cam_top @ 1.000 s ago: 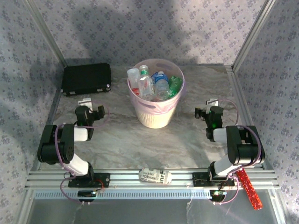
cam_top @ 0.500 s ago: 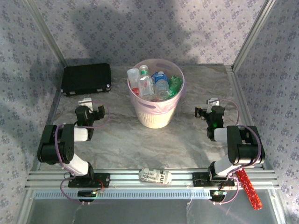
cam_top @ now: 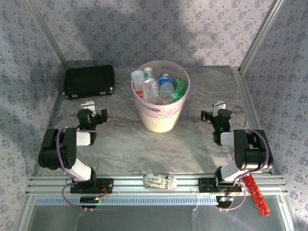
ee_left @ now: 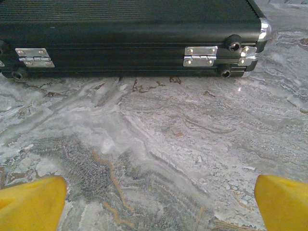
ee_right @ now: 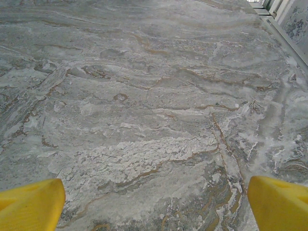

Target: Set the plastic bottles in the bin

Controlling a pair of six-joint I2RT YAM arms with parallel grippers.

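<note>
Now the bin (cam_top: 162, 121) stands upright mid-table (cam_top: 126, 144), mouth up, the plastic bottles (cam_top: 159, 87) packed inside mostly on end, caps upward. My left gripper (cam_top: 92, 109) and right gripper (cam_top: 214, 111) flank it, well apart, both spread wide and empty.

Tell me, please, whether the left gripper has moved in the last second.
No. The left gripper sits open at the same spot, just short of the black case.

bin (cam_top: 161, 120): glossy plastic | table (ee_right: 144, 96): matt marbled | case (ee_left: 130, 19): ribbed black, metal hinges (ee_left: 199, 51)
</note>
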